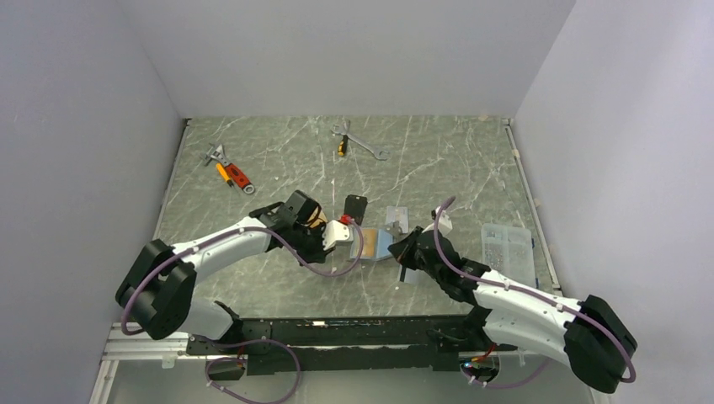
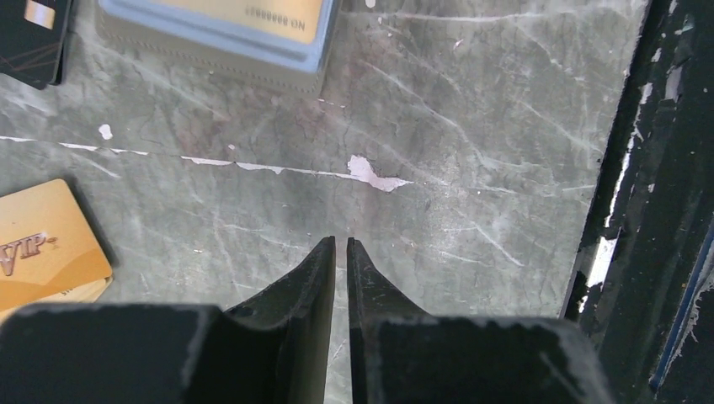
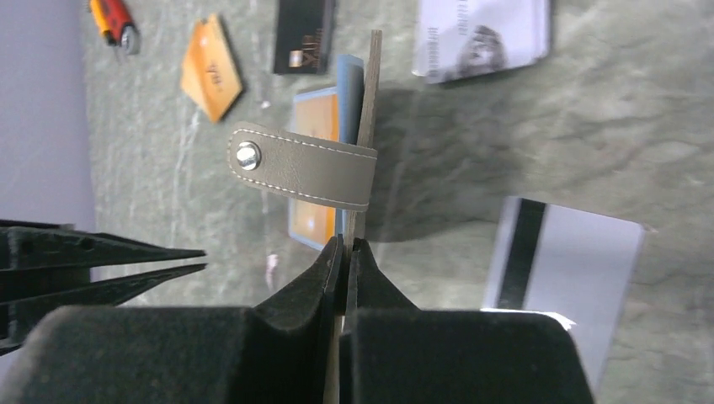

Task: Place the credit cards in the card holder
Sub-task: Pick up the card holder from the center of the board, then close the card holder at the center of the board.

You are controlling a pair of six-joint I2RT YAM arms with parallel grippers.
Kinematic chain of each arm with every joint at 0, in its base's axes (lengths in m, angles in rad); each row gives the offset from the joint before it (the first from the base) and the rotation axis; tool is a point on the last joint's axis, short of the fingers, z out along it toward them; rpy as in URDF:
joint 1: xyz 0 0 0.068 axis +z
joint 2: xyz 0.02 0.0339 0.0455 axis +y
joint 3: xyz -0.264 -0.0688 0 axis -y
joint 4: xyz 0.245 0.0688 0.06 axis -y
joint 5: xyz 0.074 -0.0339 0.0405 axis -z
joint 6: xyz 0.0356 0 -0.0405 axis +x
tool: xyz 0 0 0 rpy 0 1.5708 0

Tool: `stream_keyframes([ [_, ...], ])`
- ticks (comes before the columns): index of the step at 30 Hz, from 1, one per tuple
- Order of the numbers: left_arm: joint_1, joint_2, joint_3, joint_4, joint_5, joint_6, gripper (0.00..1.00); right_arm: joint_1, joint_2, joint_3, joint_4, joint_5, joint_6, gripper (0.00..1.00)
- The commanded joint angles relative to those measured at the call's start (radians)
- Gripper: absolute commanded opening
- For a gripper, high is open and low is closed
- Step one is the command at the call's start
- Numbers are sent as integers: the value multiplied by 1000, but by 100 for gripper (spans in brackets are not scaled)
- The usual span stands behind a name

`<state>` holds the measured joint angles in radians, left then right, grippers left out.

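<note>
**Finding.** The card holder (image 3: 311, 175) lies at mid-table between the two arms. Its cover is raised on edge and pinched near its lower edge by the right gripper (image 3: 345, 244), whose jaws are closed tight on it. The snap strap hangs out to the left. One orange card is seen seated in the blue-grey pocket side.

**Left gripper** (image 2: 341, 244). Its jaws are set narrow, nothing is held, and it hangs over bare table (image 2: 471, 126) just left of the holder.

**Cards outstanding.** A loose orange card (image 2: 42, 244) lies left of the holder, a black card (image 3: 303, 34) on its far side, a silver-grey card (image 3: 484, 38) beside the black one, and a striped card (image 3: 572, 269) to the right.

**Recommendation.** The step in hand is judged to be holding the cover open for loading.
- The cover should be held steady and upright so that the pocket mouth is left exposed.
- The left jaws should be widened before a card is approached.
- The orange card, being nearest, is best taken by one short edge.
- It should be fed flat and square into the pocket, since a tilted entry is likely to catch on the stitched lip.
</note>
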<state>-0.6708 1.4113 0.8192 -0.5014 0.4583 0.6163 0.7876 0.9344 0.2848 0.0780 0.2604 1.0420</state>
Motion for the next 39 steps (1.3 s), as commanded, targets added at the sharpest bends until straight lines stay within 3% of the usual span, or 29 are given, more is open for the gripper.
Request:
stream_keyframes([
  [1, 4, -76, -32, 56, 63, -11, 16, 67, -9, 153, -55, 30, -46, 0],
  [6, 87, -121, -47, 104, 177, -65, 16, 143, 75, 379, -155, 39, -147, 0],
  [16, 433, -244, -141, 321, 301, -250, 17, 221, 132, 608, -244, 41, -230, 0],
  [25, 525, -161, -120, 196, 642, -153, 17, 229, 55, 566, -164, 28, -170, 0],
  [32, 539, -82, -70, 182, 710, -182, 18, 230, -31, 497, -84, 13, -114, 0],
  [39, 533, -87, -43, 266, 817, -310, 19, 228, -17, 374, 133, -37, -25, 0],
])
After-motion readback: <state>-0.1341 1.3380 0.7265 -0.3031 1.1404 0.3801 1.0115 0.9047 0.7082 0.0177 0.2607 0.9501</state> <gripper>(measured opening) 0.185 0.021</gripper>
